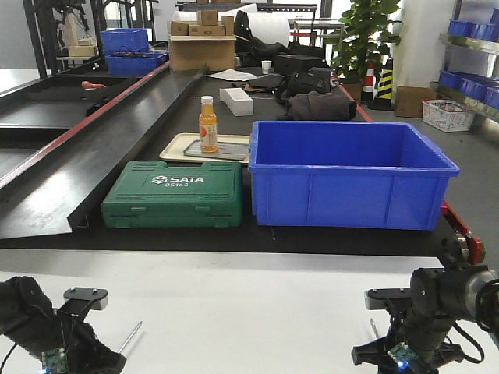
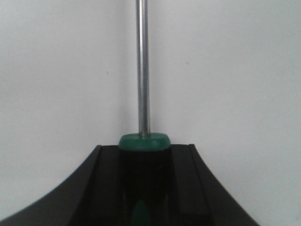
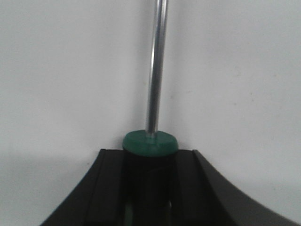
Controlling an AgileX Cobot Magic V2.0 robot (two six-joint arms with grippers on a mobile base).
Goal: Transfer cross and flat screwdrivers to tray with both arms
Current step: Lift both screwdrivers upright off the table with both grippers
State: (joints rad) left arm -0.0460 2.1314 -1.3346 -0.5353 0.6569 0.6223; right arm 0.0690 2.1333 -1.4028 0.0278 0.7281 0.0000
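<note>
Left arm (image 1: 27,315) low, left gripper (image 2: 145,148) clamped on left screwdriver (image 2: 142,70), right arm (image 1: 448,296) low, right gripper (image 3: 149,151) clamped on right screwdriver (image 3: 157,61).

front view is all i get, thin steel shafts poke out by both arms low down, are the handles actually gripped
observer: on the left, yes. The left wrist view shows the black-handled green-collared screwdriver with its handle seated between the left jaws.
operator: and the right one
observer: same there. The right wrist view shows the second green-collared screwdriver held between the right jaws, with only its collar and shaft sticking out.
operator: shafts skewed at all
observer: both run nearly straight out along the midline of the jaws, over bare white table.
</note>
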